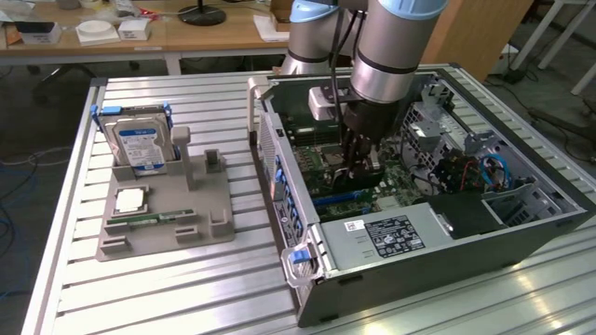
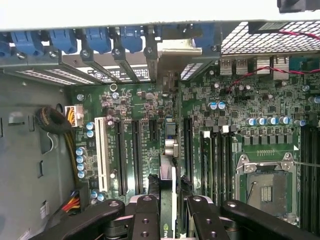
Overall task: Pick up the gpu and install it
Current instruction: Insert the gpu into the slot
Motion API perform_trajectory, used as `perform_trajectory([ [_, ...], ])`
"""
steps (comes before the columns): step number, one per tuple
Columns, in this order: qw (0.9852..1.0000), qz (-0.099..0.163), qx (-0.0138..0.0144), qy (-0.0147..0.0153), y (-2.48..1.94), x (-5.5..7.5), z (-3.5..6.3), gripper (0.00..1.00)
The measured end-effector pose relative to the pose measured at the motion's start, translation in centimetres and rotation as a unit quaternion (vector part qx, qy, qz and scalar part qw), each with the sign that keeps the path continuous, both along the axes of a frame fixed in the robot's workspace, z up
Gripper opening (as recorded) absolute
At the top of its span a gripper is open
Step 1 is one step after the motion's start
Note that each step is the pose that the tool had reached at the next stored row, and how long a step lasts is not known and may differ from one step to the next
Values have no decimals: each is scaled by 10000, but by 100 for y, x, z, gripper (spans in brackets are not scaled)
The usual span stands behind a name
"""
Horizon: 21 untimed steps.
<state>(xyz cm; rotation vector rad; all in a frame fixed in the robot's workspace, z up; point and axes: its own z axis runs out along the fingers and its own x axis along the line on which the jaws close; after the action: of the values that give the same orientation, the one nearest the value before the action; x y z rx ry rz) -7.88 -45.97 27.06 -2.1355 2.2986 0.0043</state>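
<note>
Starting at the worktop's (image 1: 186,293) edge on the exterior view's left: a grey tray (image 1: 212,199) with a hard drive (image 1: 139,143) standing upright at its far corner. A square chip (image 1: 128,201) and a memory stick (image 1: 149,218) lie flat nearer its front edge. Toward the right edge sits the open computer case (image 1: 447,258). The arm (image 1: 391,49) reaches down into it, and the gripper (image 2: 170,200) is pinching the gpu (image 2: 166,172) on edge over the motherboard (image 2: 210,120) slots. The gpu's metal bracket (image 2: 172,55) is at the case's back wall. Can't tell if it's seated.
</note>
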Motion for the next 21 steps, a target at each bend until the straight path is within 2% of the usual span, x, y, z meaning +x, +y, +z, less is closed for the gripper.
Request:
perform_trajectory([
  [21, 10000, -15, 0, 4, 0, -47, -74, 26],
])
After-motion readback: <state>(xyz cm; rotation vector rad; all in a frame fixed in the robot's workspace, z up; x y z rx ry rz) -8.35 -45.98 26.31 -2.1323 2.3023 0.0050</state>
